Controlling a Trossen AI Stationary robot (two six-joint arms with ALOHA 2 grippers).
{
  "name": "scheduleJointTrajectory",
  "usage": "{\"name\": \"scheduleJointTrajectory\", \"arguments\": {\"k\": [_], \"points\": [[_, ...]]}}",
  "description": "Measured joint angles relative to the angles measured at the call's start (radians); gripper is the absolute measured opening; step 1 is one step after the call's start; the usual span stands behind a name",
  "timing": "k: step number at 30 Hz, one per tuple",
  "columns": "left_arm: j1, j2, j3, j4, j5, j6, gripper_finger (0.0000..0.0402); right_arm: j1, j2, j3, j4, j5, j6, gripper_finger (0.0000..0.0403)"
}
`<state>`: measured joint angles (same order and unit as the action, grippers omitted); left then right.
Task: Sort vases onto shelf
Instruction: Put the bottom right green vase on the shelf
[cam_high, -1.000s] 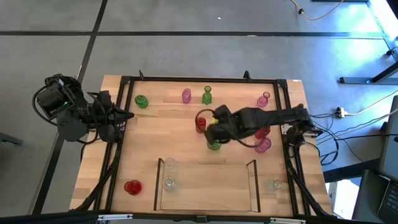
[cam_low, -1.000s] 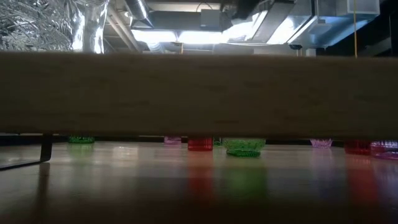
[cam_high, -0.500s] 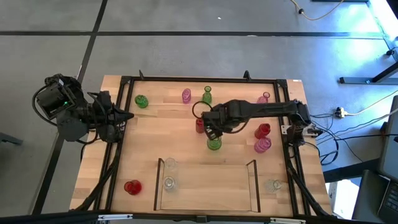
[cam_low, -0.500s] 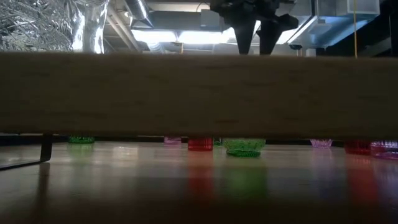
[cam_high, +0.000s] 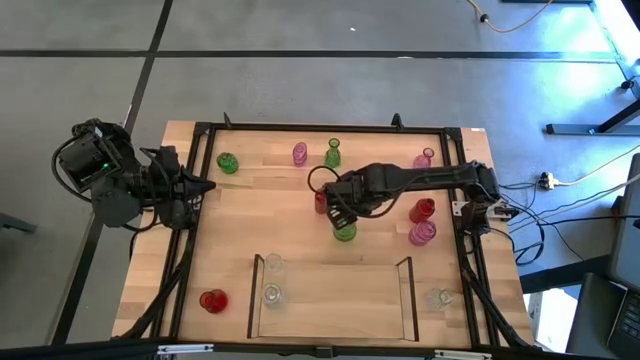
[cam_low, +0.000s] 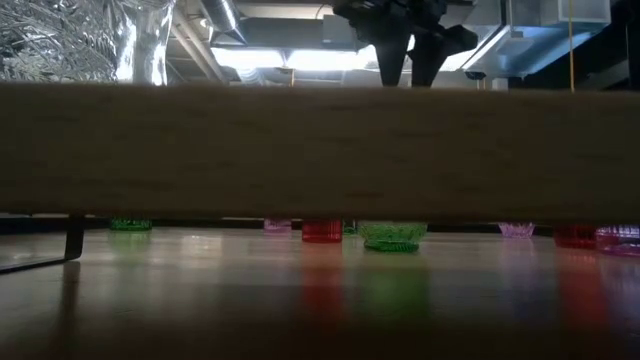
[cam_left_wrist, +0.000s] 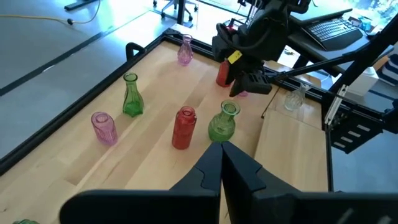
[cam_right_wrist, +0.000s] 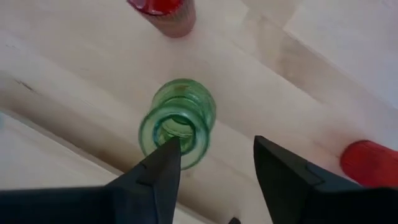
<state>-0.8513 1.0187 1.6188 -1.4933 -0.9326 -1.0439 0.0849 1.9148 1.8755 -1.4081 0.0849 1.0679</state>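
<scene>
Right wrist view: ribbed translucent green vase (cam_right_wrist: 178, 122)

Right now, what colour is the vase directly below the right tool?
Green: the vase is translucent green, seen best in the right wrist view, under the open right tool.

A grey concrete floor (cam_high: 330, 90) with dark seam lines surrounds the light wood tabletop (cam_high: 270, 215). Cables (cam_high: 560, 210) trail across it to one side. Overhead hang silver ducting (cam_low: 70, 40) and bright ceiling lights (cam_low: 300, 60). Office chairs (cam_left_wrist: 177, 7) stand farther off.
</scene>
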Motion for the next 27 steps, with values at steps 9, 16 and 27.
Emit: {"name": "scheduleJointTrajectory", "arguments": {"k": [9, 16, 27], "points": [[0.000, 0.000, 0.000, 0.000, 0.008, 0.000, 0.0000, 0.000, 0.021, -0.106, 0.087, -0.059, 0.021, 0.0183], [0.000, 0.000, 0.000, -0.001, 0.009, 0.008, 0.0000, 0.000, 0.023, -0.176, 0.201, -0.088, 0.025, 0.0164], [0.000, 0.000, 0.000, -0.002, 0.011, 0.009, 0.0000, -0.003, 0.023, -0.210, 0.356, -0.173, -0.063, 0.0043]]}}
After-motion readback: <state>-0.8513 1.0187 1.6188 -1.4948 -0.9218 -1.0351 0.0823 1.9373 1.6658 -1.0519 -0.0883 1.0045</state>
